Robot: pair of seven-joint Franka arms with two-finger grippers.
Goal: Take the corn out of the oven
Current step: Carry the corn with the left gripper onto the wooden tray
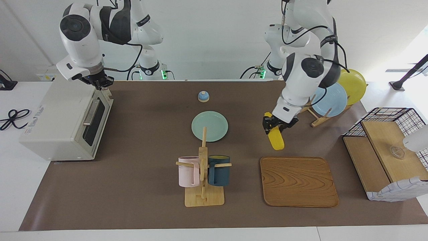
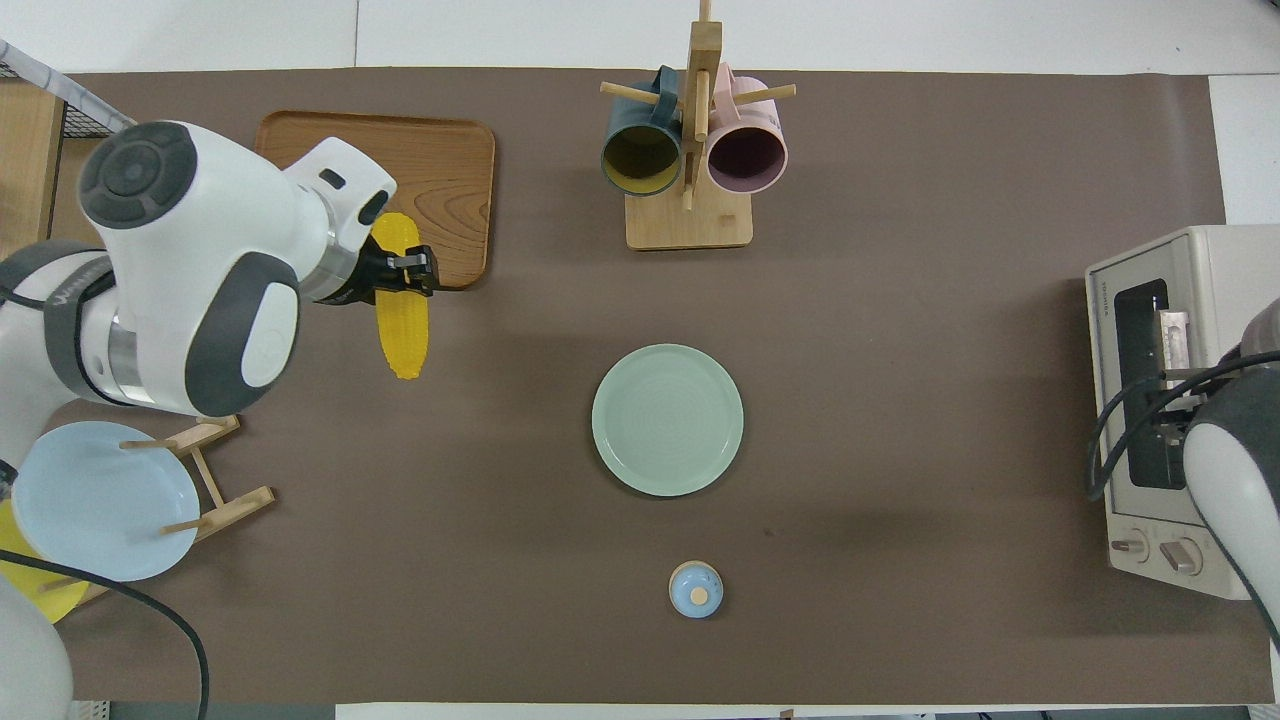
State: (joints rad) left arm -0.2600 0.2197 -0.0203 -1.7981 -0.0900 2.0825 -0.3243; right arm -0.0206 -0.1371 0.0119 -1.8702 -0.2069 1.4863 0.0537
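My left gripper (image 1: 272,124) (image 2: 405,272) is shut on the thick end of the yellow corn (image 1: 277,140) (image 2: 402,330). The cob hangs tilted over the brown mat, at the edge of the wooden tray (image 1: 298,180) (image 2: 440,160) that faces the robots. The off-white oven (image 1: 57,117) (image 2: 1190,260) stands at the right arm's end of the table with its glass door (image 1: 95,117) closed. My right gripper (image 1: 100,82) hovers just above the top edge of that door, holding nothing that I can see.
A pale green plate (image 1: 209,126) (image 2: 667,420) lies mid-table, and a small blue bell (image 1: 203,96) (image 2: 695,589) sits nearer to the robots. A mug rack (image 1: 203,174) with two mugs, a plate stand (image 1: 329,98) and a wire shelf (image 1: 384,150) also stand here.
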